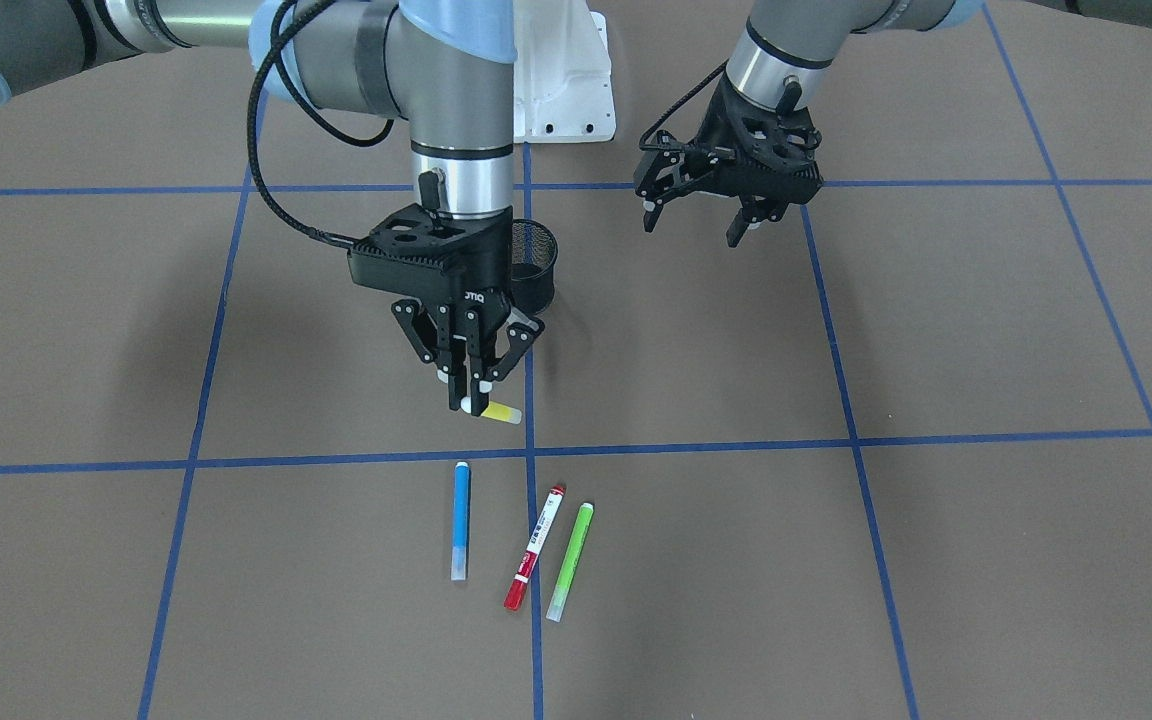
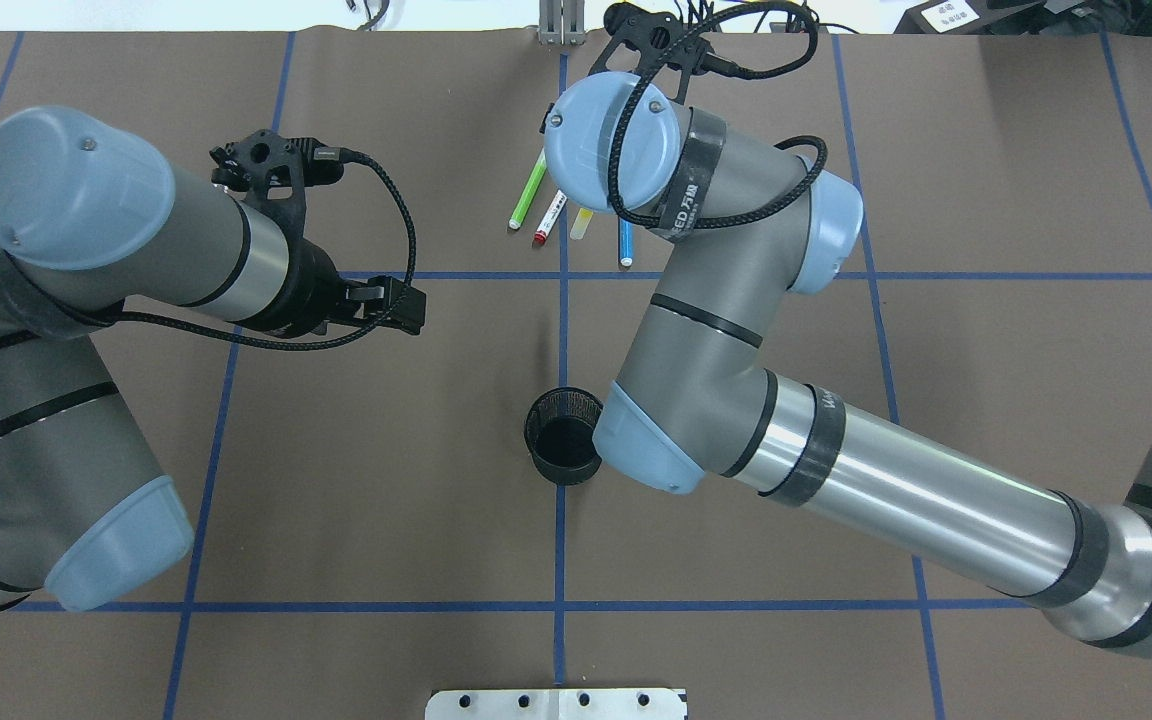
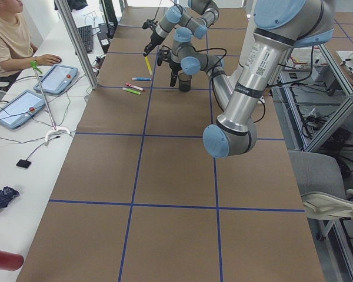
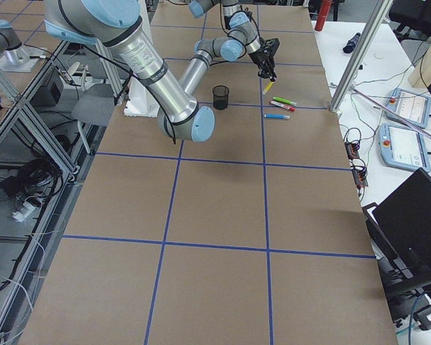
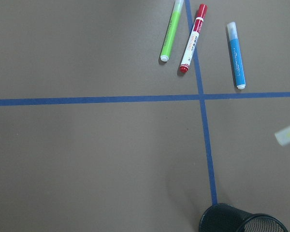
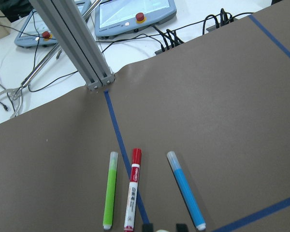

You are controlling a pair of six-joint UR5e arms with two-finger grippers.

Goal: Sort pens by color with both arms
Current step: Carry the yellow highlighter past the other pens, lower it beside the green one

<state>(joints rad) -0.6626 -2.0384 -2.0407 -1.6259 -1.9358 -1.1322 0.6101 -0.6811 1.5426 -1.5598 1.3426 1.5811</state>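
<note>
Three pens lie side by side on the brown table: a blue pen (image 1: 461,520), a white pen with a red cap (image 1: 536,547) and a lime green pen (image 1: 570,560). Just behind them my right gripper (image 1: 476,400) points down, shut on the yellow pen (image 1: 502,412) and holding it above the table. The right wrist view shows the green pen (image 6: 109,191), the red-capped pen (image 6: 133,191) and the blue pen (image 6: 185,189) just beyond the fingertips (image 6: 181,226). My left gripper (image 1: 701,220) hovers open and empty, off to the side near the robot's base.
A black mesh cup (image 1: 536,265) stands right behind the right gripper, at the table's middle (image 2: 564,437). The white base plate (image 1: 564,75) is at the robot's edge. An aluminium post (image 6: 82,46) and control tablets stand past the far edge, where a person (image 3: 9,41) sits.
</note>
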